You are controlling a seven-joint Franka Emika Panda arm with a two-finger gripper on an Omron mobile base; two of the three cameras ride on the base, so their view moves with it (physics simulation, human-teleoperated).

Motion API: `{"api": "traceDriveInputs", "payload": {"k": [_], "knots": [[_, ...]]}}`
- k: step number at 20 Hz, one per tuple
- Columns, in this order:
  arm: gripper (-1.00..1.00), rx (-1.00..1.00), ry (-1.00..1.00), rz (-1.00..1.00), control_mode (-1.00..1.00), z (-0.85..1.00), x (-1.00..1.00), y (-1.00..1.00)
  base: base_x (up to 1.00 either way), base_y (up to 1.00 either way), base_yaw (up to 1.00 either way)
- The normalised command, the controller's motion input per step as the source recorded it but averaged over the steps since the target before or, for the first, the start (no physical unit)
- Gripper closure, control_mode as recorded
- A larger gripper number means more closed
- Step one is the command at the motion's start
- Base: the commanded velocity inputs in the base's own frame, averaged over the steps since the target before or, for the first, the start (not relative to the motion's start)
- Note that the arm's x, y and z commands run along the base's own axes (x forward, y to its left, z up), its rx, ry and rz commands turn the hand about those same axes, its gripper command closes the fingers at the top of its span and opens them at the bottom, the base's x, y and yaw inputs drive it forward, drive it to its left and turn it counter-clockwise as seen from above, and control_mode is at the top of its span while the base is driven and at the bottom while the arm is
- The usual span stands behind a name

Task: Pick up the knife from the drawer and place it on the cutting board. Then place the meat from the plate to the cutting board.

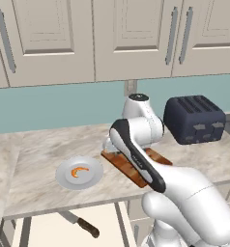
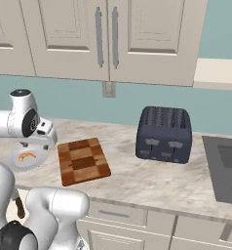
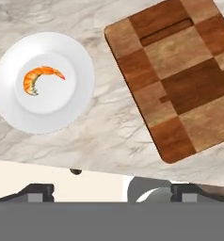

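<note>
The tool (image 3: 112,190) hangs wide open and empty above the table (image 1: 35,164). The knife (image 1: 80,224) lies below in the drawer (image 1: 49,231), handle pointing toward the robot, blade under the table's edge.

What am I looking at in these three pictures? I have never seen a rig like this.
This is a rendered kitchen with a white robot arm on a driving base. Two pictures come from cameras on the base, behind the arm to its left and right; the third looks down from the hand. On the marble counter lie a checkered wooden cutting board, a round grey-white plate holding a curved orange shrimp-like piece of meat, and a dark blue toaster. Below, the pale cream drawer stands open with a brown-handled steel knife inside. The claw is open and holds nothing.
</note>
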Motion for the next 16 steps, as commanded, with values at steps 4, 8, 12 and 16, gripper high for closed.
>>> {"api": "traceDriveInputs", "payload": {"k": [4,8,12,16], "knots": [[-1.0,0.11,0.11,0.08,-1.0,-0.4,-0.58,0.37,0.0,0.0,0.0],[-1.0,0.13,0.1,0.06,-1.0,-0.3,-0.57,0.45,0.0,0.0,0.0],[-1.0,0.08,0.11,0.0,-1.0,-0.29,-0.49,0.71,0.0,0.0,0.0],[-1.0,0.03,0.11,0.01,-1.0,-0.37,-0.38,0.56,0.0,0.0,0.0]]}}
